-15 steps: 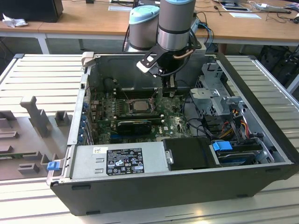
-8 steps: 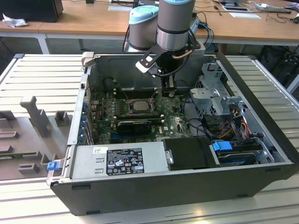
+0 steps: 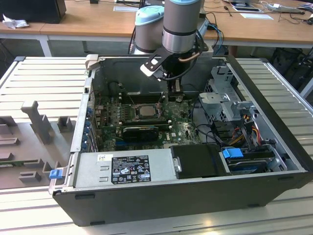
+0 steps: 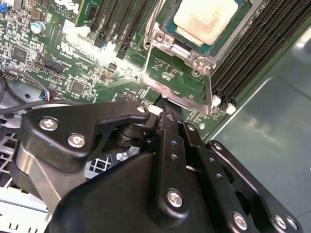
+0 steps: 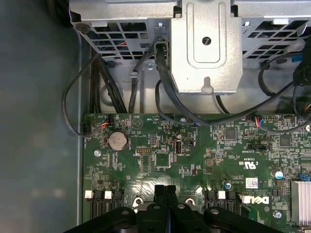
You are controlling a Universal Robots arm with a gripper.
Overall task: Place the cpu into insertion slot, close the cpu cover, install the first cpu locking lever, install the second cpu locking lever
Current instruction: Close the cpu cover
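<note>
The cpu (image 3: pixel 145 110) (image 4: pixel 209 19), a pale silver square, lies flat in the insertion slot (image 3: pixel 135 113) on the green motherboard. The cpu cover (image 4: pixel 156 29), a thin silver frame, stands open on its hinge beside the chip. A thin wire lever (image 4: pixel 210 85) runs along the socket's edge toward my fingertips. My gripper (image 3: pixel 174 91) (image 4: pixel 166 114) (image 5: pixel 165 190) hangs low over the board just beside the socket's edge, on the exterior view's right of the chip. Its black fingers are shut together with nothing visible between them.
A grey drive cage (image 3: pixel 225 98) (image 5: pixel 206 48) with black cables stands on the exterior view's right of the gripper. Long black memory slots (image 4: pixel 252 53) flank the socket. A power supply (image 3: pixel 122 169) spans the case front. The case wall (image 5: pixel 39 121) lies close by.
</note>
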